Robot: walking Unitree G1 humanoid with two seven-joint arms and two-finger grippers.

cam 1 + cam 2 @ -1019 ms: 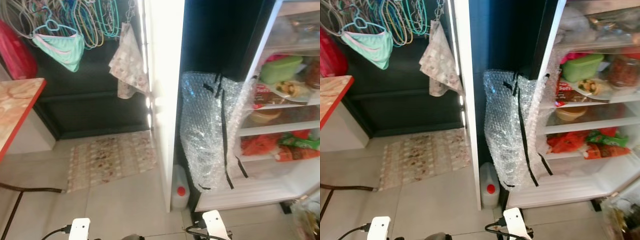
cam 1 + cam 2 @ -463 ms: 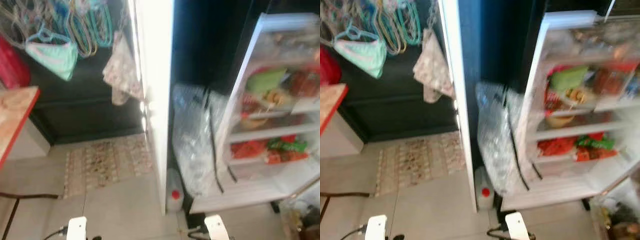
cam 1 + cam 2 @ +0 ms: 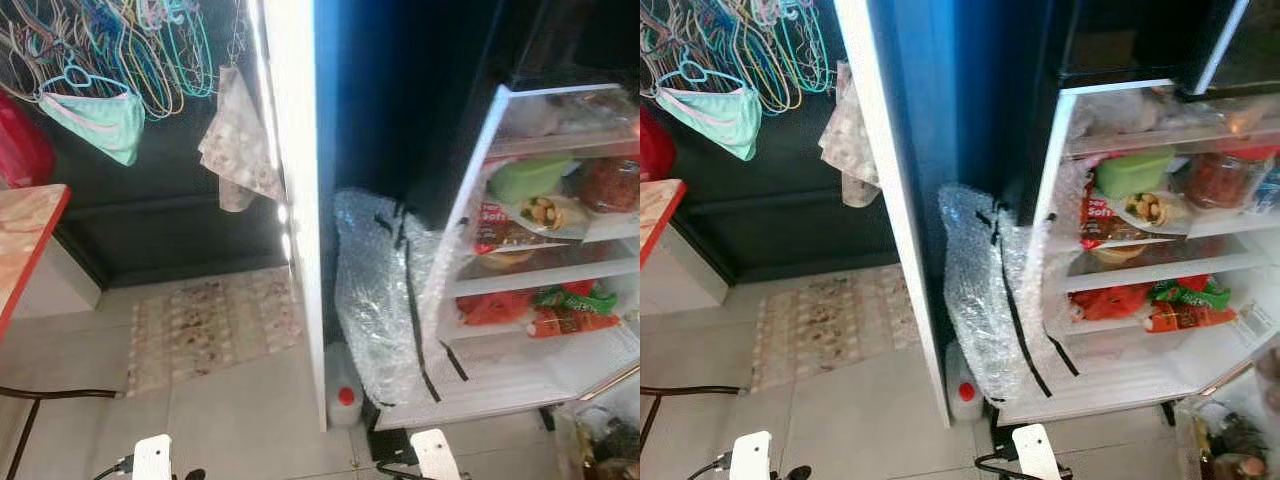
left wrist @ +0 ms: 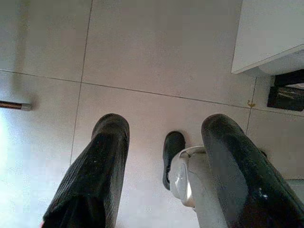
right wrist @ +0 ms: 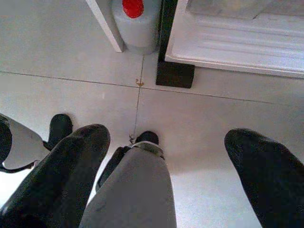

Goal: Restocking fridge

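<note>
The fridge (image 3: 1048,190) stands open ahead on my right. Its shelves (image 3: 1160,268) hold a green container (image 3: 1135,170), a red jar (image 3: 1215,178), a plate of food (image 3: 1150,208), red bags (image 3: 1110,300) and green packets (image 3: 1188,293). A sheet of bubble wrap (image 3: 980,290) with black tape hangs at the fridge's left side. My left gripper (image 4: 164,126) hangs open over the floor tiles, holding nothing. My right gripper (image 5: 168,137) is also open and points down at the floor just before the fridge's base.
A white jug (image 3: 343,400) with a red cap stands on the floor by a white panel (image 3: 295,200). A patterned rug (image 3: 215,325), hangers (image 3: 130,50), a red-edged table (image 3: 25,235) and a brown metal leg lie left. A fridge door shelf with jars sits bottom right.
The camera has turned toward the fridge, so its upper shelves and top edge now show. The things themselves have not moved and both arms still hang.
</note>
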